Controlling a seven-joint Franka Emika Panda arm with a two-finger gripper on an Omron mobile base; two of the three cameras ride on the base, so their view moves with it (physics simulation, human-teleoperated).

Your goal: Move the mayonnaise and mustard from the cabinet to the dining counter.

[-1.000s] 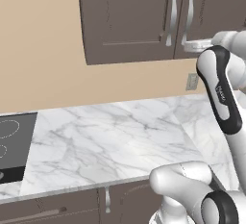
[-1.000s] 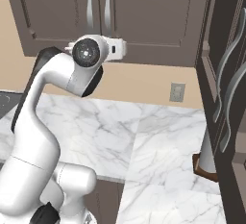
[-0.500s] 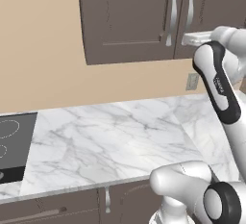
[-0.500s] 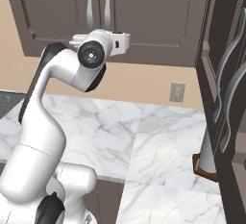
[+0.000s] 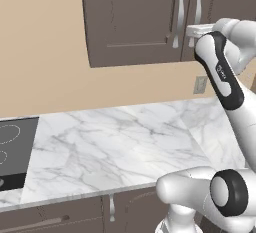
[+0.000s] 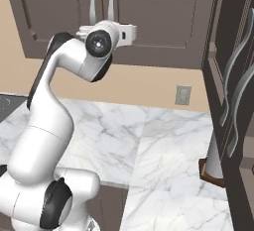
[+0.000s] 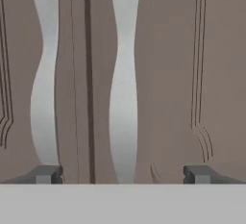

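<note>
The cabinet (image 5: 135, 22) is a dark brown wall unit with both panelled doors shut, so the mayonnaise and the mustard are hidden. Two curved silver handles hang side by side at the door seam, the left handle (image 7: 44, 88) and the right handle (image 7: 124, 88). My gripper (image 7: 122, 174) is open and close in front of them, with the right handle standing between its fingertips (image 7: 45, 174) and nothing held. From the left base view the gripper (image 5: 190, 30) is level with the lower ends of the handles (image 5: 178, 14). The dining counter is out of view.
Below lies a marble worktop (image 5: 120, 142) with a black cooktop (image 5: 10, 152) at its left end. A wall socket (image 5: 200, 84) sits under the cabinet. A tall dark unit (image 6: 238, 76) with long handles stands at the right, with a white post on a brown base (image 6: 213, 165) beside it.
The arm has lifted the hand and carried it closer to the cabinet handles. The gripper has stayed open.
</note>
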